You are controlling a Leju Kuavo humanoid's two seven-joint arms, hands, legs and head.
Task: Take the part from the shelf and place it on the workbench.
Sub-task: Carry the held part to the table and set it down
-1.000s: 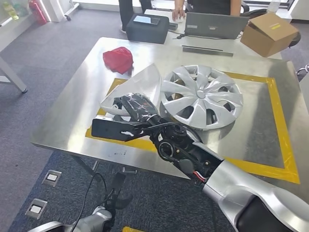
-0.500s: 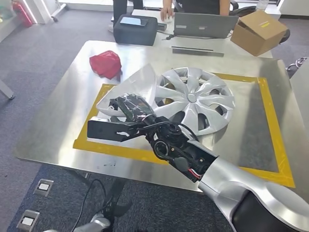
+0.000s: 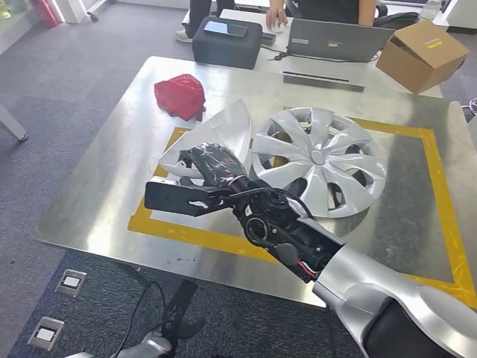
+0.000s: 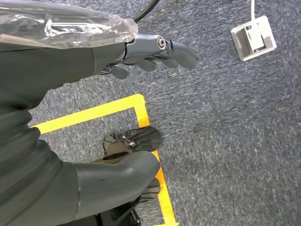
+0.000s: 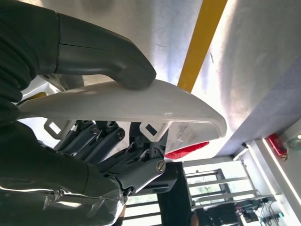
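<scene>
The part is a white curved panel (image 3: pixel 220 133). My right hand (image 3: pixel 211 165) grips it over the metal workbench (image 3: pixel 106 186), at the left corner of the yellow tape frame (image 3: pixel 174 231). In the right wrist view the thumb (image 5: pixel 103 52) presses on one face of the panel (image 5: pixel 117 106) and the fingers (image 5: pixel 103 141) curl under the other. I cannot tell whether the panel touches the bench. My left hand (image 4: pixel 71 70) hangs low over grey carpet, its fingers spread and holding nothing; it also shows at the bottom edge of the head view (image 3: pixel 149 344).
A silver wheel cover (image 3: pixel 317 160) lies inside the tape frame, right beside the panel. A red cloth (image 3: pixel 181 95) sits at the bench's far left. Beyond are a black case (image 3: pixel 228 41), a laptop (image 3: pixel 332 39), a cardboard box (image 3: pixel 422 51) and people standing.
The whole picture has swung left, then back right, so the camera moved. My right hand keeps the same hold on the panel beside the wheel cover.
</scene>
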